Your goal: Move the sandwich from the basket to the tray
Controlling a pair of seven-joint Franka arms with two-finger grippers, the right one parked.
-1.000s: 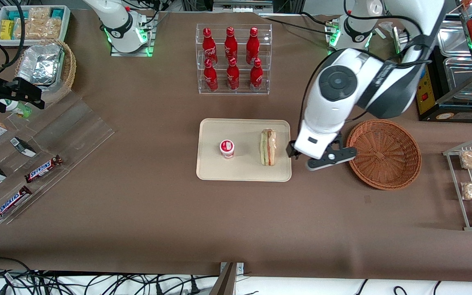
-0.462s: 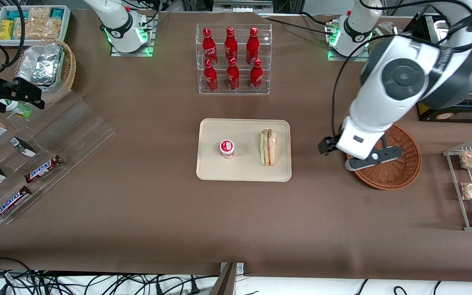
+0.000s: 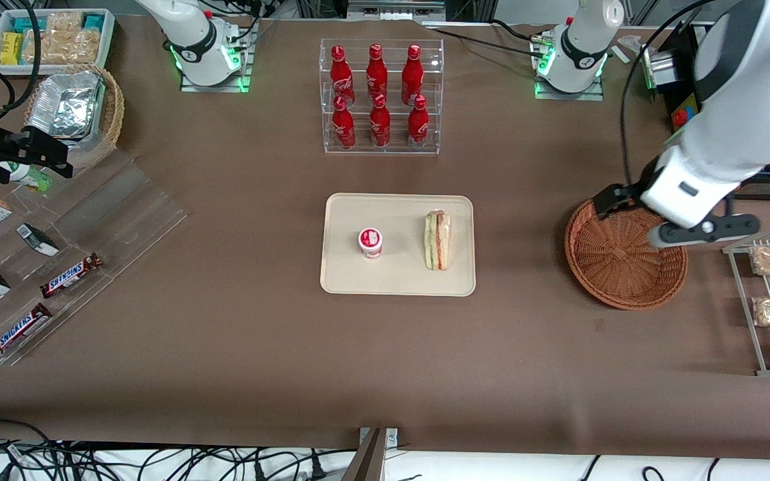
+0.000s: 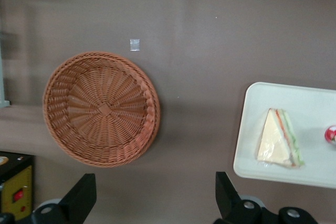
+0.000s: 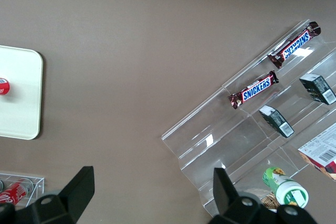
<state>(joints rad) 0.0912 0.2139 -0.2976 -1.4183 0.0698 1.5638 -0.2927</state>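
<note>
Fingers (image 4: 84, 200) of the left gripper (image 4: 152, 203) stand wide apart and hold nothing; within the last second the arm has swung away from the tray (image 3: 348, 277) and now hangs above the basket (image 3: 619, 267). With the sandwich (image 3: 437, 240) lying on the tray beside a small red-lidded cup (image 3: 370, 242) and the basket bare, the placing looks complete and this is likely a retreat.

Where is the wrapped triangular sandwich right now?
The wrapped triangular sandwich lies on the cream rectangular tray, beside a small red-and-white cup. The open gripper hovers above the empty reddish-brown wicker basket.
</note>
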